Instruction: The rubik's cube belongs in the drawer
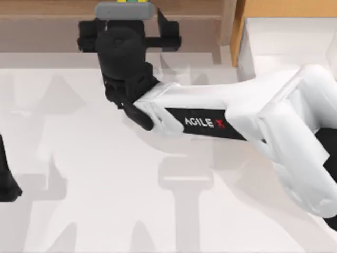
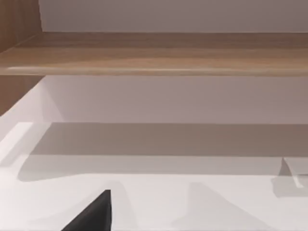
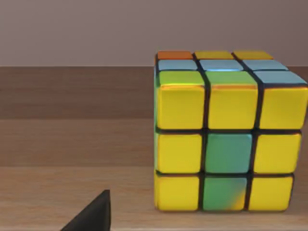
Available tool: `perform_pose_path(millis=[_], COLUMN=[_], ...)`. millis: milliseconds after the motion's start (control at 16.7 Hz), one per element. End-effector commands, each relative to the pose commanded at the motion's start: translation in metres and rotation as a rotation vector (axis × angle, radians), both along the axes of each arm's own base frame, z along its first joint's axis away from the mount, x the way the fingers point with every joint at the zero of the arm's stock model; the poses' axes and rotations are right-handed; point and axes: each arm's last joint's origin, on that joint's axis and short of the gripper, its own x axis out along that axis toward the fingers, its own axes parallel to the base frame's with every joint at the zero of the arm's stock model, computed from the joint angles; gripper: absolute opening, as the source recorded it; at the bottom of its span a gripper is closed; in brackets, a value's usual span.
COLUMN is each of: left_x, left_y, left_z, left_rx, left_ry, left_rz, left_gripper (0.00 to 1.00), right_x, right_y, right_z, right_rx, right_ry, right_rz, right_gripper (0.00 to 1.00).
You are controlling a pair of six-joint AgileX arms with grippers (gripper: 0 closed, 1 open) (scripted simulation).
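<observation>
1. Nearest to the front edge of the table (image 1: 105,211), the left arm is parked at the left edge; its gripper (image 1: 6,182) shows as a dark shape there, and I cannot tell how its fingers stand.
2. The right arm (image 1: 237,121) reaches from the right side across the middle of the table toward the far edge.
3. The right gripper (image 1: 126,39) is at the far edge, over the long brown shelf (image 1: 47,26). Whether its fingers are apart or together I cannot tell, and I see nothing held between them.
4. The rubik's cube (image 3: 226,139) stands upright on the shelf's wooden board, just in front of the right gripper and apart from it; the top view shows a little of it (image 1: 131,1) at the far edge.
5. The drawer (image 1: 284,37) is at the far right corner, pulled open, with its white inside bare.
6. I judge that the step in hand is the approach for the grasp. The next move calls for advancing the gripper around the cube, closing on two opposite faces, then lifting and carrying it right to the drawer.
</observation>
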Motion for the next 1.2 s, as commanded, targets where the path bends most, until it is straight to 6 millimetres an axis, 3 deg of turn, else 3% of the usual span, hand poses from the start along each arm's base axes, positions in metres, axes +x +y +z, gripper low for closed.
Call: perform_pose_path(millis=[360,900,1200], left_x=[0.0,0.0,0.0], left_y=[0.0,0.0,0.0], left_z=[0.0,0.0,0.0], left_rx=[0.0,0.0,0.0], left_ry=[0.0,0.0,0.0], left_rz=[0.0,0.0,0.0], left_gripper=[1.0,1.0,1.0], right_x=[0.007,0.056,0.06], right_y=[-0.001,-0.001,-0.001], right_z=[0.003,0.006,0.0], right_rx=[0.0,0.002,0.0], right_ry=[0.0,-0.004,0.0], right_rz=[-0.001,0.0,0.0], right_gripper=[1.0,1.0,1.0])
